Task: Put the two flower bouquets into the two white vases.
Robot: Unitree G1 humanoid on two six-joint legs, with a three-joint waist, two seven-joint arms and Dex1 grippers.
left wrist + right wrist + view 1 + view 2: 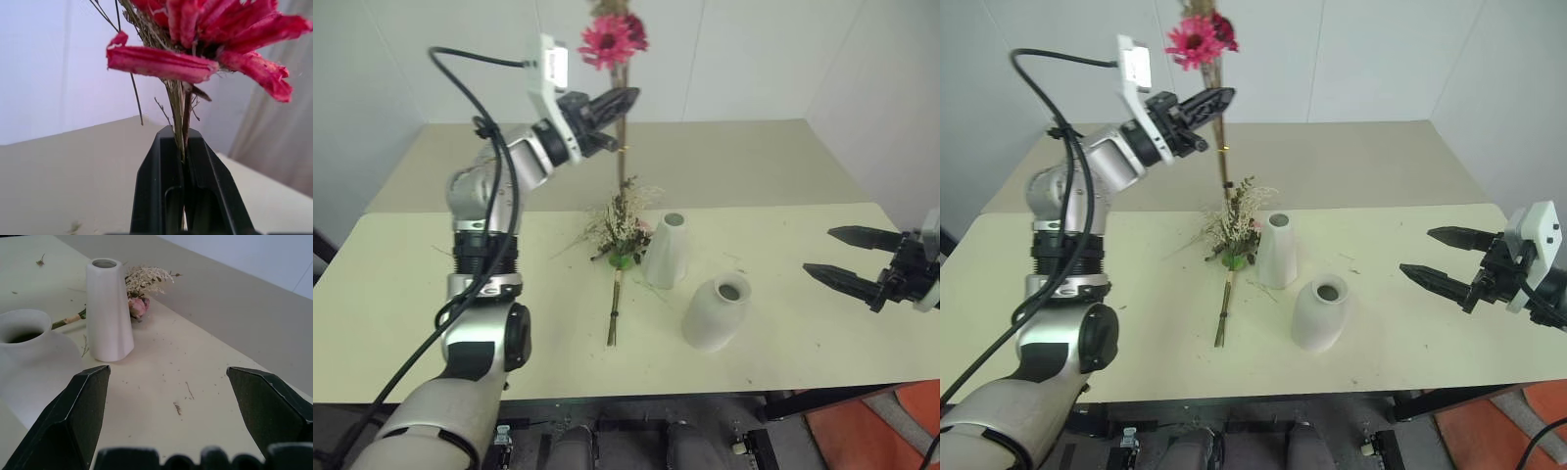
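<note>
Neither vase is filled. The left gripper [625, 101] clamps the slim daisy bouquet [612, 41], raised above mid-tabletop. The rose bouquet [620, 235] lies beside the tall vase [668, 251], the rounded vase [717, 312] nearer the front edge. The right gripper [843, 257] hangs spread and empty.

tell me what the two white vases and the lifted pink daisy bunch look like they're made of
Tall cone vase and rounded vase: probably unglazed ceramic or plaster; matte white, no shine, thick rims. Could be moulded plastic.

Pink daisy bouquet, pinched in the left gripper fingers: looks dried or artificial; stiff, curled petals and straw-coloured stems in the left wrist view.
</note>
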